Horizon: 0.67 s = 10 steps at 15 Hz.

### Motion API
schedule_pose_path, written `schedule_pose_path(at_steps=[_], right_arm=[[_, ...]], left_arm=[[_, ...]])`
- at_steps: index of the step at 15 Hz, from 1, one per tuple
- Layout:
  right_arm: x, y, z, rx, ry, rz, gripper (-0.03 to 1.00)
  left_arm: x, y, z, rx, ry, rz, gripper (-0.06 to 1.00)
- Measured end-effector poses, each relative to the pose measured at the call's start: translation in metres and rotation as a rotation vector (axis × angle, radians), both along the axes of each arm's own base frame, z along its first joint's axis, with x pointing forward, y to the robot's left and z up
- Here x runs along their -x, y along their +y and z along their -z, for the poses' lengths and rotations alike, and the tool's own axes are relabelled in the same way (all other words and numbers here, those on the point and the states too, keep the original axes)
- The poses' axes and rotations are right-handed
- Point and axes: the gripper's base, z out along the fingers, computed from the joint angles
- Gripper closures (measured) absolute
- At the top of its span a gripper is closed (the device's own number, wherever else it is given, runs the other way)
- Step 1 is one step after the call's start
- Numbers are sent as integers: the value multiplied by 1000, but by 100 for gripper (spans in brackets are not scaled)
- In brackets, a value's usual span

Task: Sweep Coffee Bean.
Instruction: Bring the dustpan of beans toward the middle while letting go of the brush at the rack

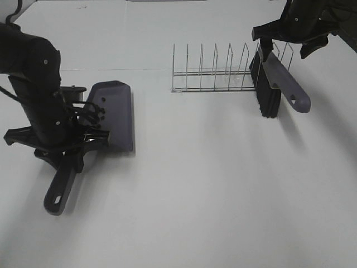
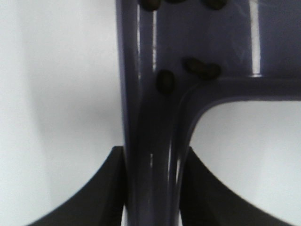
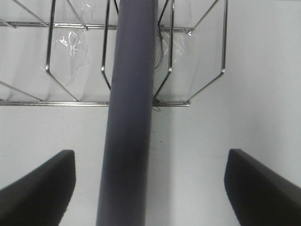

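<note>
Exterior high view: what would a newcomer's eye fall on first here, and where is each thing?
First comes the grey-purple dustpan on the left of the table, its handle clamped by the left gripper, with dark coffee beans lying in it. Then comes the brush at the right end of the wire rack, its handle between the wide-open fingers of the right gripper, untouched.

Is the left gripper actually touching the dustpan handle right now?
Touching. The left wrist view shows the fingers of the left gripper pressed flush against both sides of the dustpan handle.
</note>
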Motion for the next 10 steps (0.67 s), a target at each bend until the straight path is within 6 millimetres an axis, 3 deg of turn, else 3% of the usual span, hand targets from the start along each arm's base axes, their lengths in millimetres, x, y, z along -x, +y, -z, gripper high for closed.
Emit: schedule_pose_path(at_steps=[4,6,10], right_arm=[[5,-1,2,8,60,12,16],[9,-2,3,15,103,16,16],[11,-2,3,20,128,18,16]], left_arm=[[-6,-26,-15,45,-58,46,68],[0,-45,-7,66,-29,79,68],[3,-55,11,62,20,103,68]])
